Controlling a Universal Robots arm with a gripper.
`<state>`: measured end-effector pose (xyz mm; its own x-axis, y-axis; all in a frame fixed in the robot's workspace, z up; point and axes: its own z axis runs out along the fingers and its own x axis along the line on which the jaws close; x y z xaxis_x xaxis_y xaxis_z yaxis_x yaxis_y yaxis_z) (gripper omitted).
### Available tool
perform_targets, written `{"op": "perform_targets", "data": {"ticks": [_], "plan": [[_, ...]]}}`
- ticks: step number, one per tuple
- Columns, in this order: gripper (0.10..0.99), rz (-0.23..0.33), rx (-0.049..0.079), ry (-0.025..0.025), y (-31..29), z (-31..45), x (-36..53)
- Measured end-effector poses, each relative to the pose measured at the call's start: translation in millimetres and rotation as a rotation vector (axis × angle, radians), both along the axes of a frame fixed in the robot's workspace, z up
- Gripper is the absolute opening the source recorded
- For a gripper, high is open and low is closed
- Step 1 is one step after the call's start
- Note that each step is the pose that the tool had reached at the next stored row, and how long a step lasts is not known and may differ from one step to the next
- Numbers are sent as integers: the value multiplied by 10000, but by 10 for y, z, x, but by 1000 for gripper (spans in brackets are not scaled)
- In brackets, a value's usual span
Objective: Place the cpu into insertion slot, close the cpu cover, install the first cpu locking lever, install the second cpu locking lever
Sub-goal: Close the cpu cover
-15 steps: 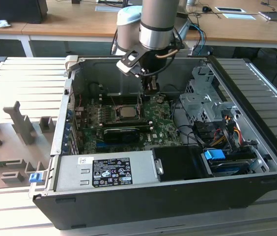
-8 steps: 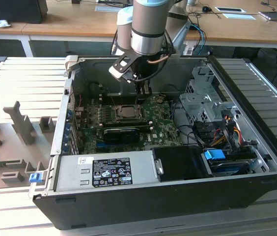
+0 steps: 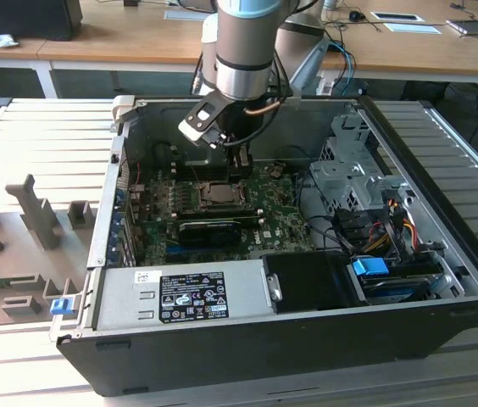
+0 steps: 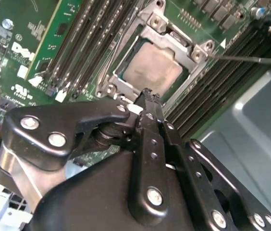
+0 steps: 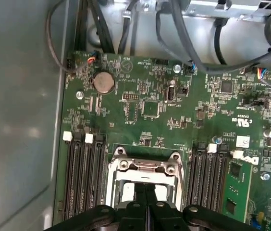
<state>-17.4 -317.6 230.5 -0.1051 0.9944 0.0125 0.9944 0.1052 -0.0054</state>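
Gripper (image 3: pixel 241 164) low inside the open case (image 3: pixel 222 356), fingers pressed together with nothing seen between them (tip just over the socket's edge in the second wrist view). Cpu (image 4: pixel 152 67) seated in the socket on the motherboard (image 3: pixel 281 220), towards the exterior view's left. Cpu cover (image 4: pixel 193 54) lies flat around it.

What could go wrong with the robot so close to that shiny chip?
The tool sits right beside the cpu cover; a slip might scratch the cpu. The thin locking lever sticks out over the memory slots, so it might snag or bend.
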Motion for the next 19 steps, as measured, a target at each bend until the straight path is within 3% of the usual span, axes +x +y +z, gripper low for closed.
{"op": "perform_targets", "data": {"ticks": [3, 5, 6, 11, 19], "plan": [[106, 15, 7, -35, -2, -32, -104], [106, 15, 11, -123, -1, -58, -236], [106, 15, 13, -138, -1, -72, -266], [106, 15, 11, -147, -1, -188, -333], [106, 17, 9, -153, -2, -247, -384]]}}
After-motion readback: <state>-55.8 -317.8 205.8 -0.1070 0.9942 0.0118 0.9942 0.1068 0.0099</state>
